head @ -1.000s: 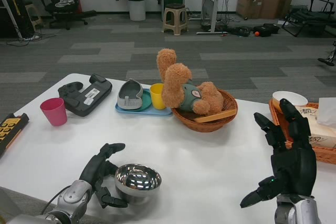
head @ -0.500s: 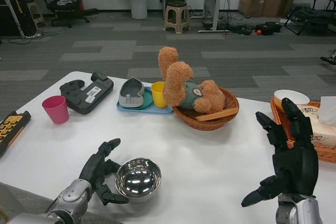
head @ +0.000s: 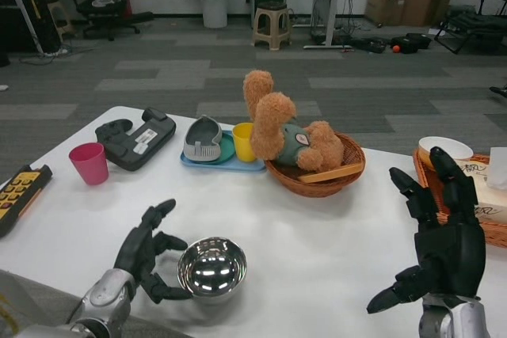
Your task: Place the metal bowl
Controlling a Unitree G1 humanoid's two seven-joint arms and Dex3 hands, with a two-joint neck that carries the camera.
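My left hand [head: 146, 252] was spread, released, beside the shiny round metal bowl [head: 211, 267]: rigid, light, probably slippery; best taken by its rim.

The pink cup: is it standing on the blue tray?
No. The pink cup stands alone on the white table, left of the blue tray, which carries a yellow cup.

The bowl [head: 211, 267] sits at the bench's [head: 317, 235] near edge, beside the left hand [head: 147, 252]. Behind it lie tray [head: 223, 161] and basket [head: 317, 176]; cup [head: 89, 163] far left.
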